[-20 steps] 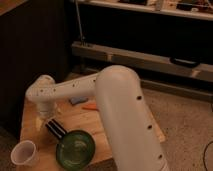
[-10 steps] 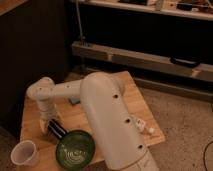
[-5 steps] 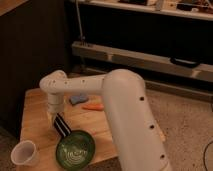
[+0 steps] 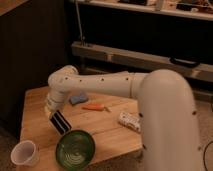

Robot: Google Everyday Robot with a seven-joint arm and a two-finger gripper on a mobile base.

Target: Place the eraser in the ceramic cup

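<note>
The eraser (image 4: 60, 123), a black block with thin white stripes, hangs tilted at the tip of my gripper (image 4: 54, 115), just above the wooden table. The gripper is shut on it, at the end of the white arm that reaches in from the right. The ceramic cup (image 4: 24, 152) is small and white. It stands upright at the table's front left corner, below and to the left of the eraser and apart from it. The cup's inside looks empty.
A dark-green swirl plate (image 4: 75, 148) sits just right of the cup, under the eraser's right side. A blue pad (image 4: 78, 98), an orange stick (image 4: 95, 106) and a white packet (image 4: 131, 120) lie on the table (image 4: 35, 112). Dark shelving stands behind.
The arm has swung from low over the table's left side to a more stretched pose. The eraser has stayed at the gripper and risen slightly to the right. The cup and plate have not moved.
</note>
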